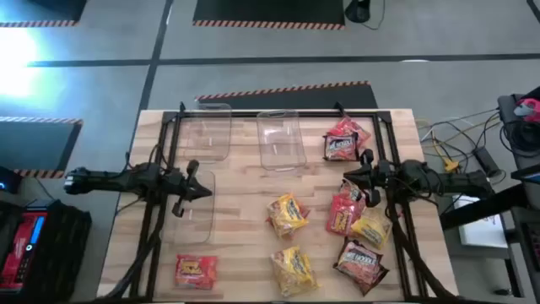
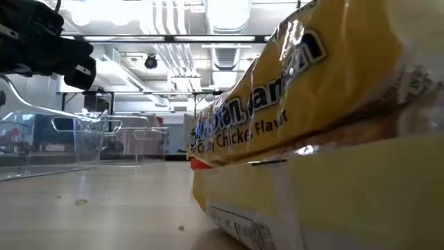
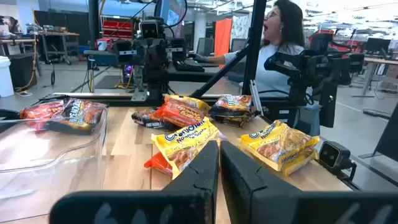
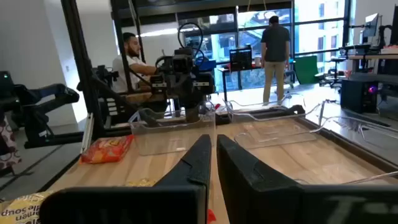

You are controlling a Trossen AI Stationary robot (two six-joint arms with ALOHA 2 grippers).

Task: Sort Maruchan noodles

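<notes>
Right jaws above noodles [image 1: 348,213]

Occlusions and cut-offs, this frame

Low view: yellow noodle packet [image 2: 326,132] fills the right side, cropped by the edges, hiding the worktop behind. High view: packet print too small to read; clear bins [image 1: 202,131] faint.

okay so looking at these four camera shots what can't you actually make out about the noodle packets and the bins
- Low view: a yellow packet against the lens hides almost every other packet.
- High view: packets beside the right gripper overlap under that arm; their count and flavour print are too small to tell.
- High view: the clear bin under the left gripper is faint, with unclear edges.
- Right wrist view: a yellow packet is cut off at the corner.
</notes>
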